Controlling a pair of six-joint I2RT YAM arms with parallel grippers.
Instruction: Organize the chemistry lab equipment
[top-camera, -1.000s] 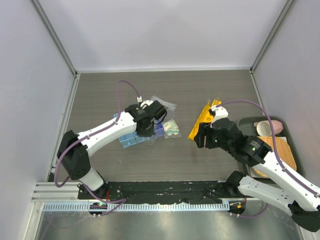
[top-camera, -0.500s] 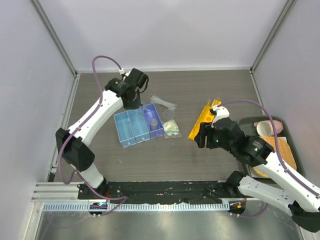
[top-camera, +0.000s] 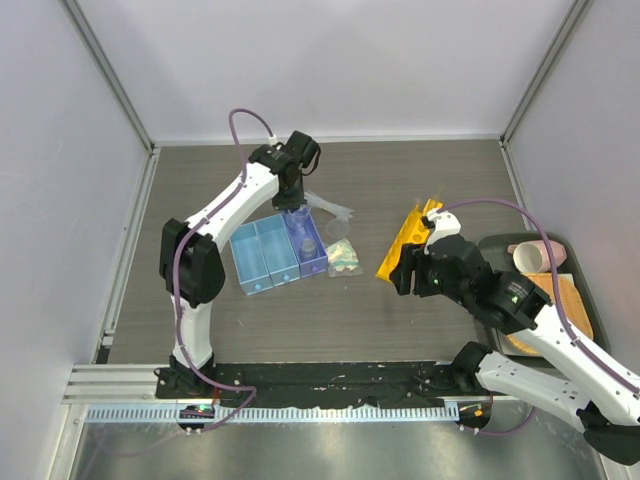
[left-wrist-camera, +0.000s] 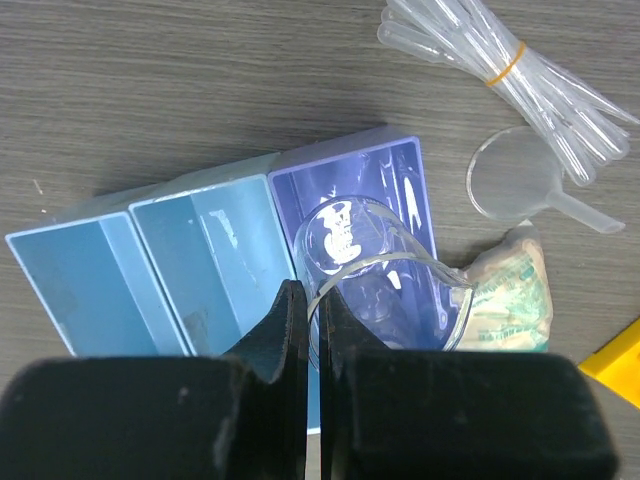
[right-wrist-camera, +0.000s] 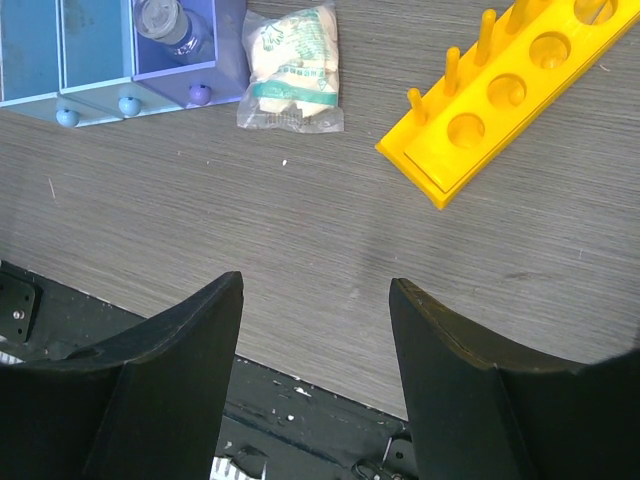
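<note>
A tiny clear beaker (top-camera: 309, 243) stands in the purple compartment of a blue organiser (top-camera: 262, 255). My left gripper (top-camera: 293, 205) is shut on the rim of another clear beaker, raised just behind it. In the left wrist view the held beaker's rim (left-wrist-camera: 385, 275) shows between the shut fingertips. A banded dropper bundle (left-wrist-camera: 510, 75), a clear funnel (left-wrist-camera: 515, 185) and a green-beige packet (left-wrist-camera: 510, 300) lie to the right of the organiser (left-wrist-camera: 160, 260). The yellow rack (top-camera: 408, 240) lies beside my open, empty right gripper (top-camera: 400, 275). The right wrist view shows the rack (right-wrist-camera: 510, 90) and packet (right-wrist-camera: 292, 65).
A dark tray (top-camera: 490, 250) at the right holds a pink cup (top-camera: 535, 255) and an orange woven mat (top-camera: 560, 300). A black rail (top-camera: 330, 375) runs along the table's near edge. Grey walls close in the back and both sides.
My left gripper kept hold of a clear beaker, swung to the back left, then moved right to just behind the organiser. The right arm has not moved.
</note>
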